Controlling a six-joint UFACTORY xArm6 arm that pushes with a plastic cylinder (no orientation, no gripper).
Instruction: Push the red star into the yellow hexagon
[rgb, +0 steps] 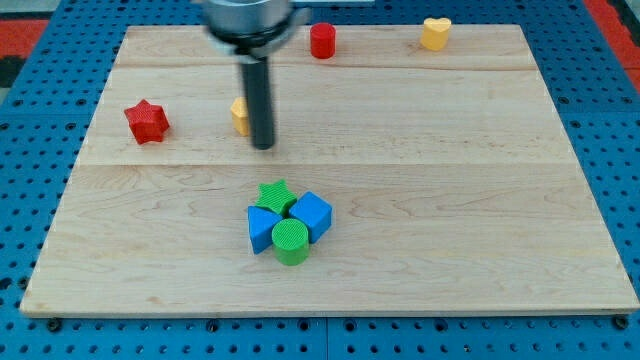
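Note:
The red star (146, 121) lies on the wooden board at the view's left. The yellow hexagon (239, 115) sits to its right, mostly hidden behind my rod. My tip (263, 146) rests on the board just right of and slightly below the yellow hexagon, well to the right of the red star.
A red cylinder (322, 41) and a yellow heart (435, 33) stand near the view's top edge. A cluster near the middle bottom holds a green star (274, 196), a blue cube (312, 214), another blue block (262, 229) and a green cylinder (290, 241). The board's edge (330, 312) meets blue pegboard.

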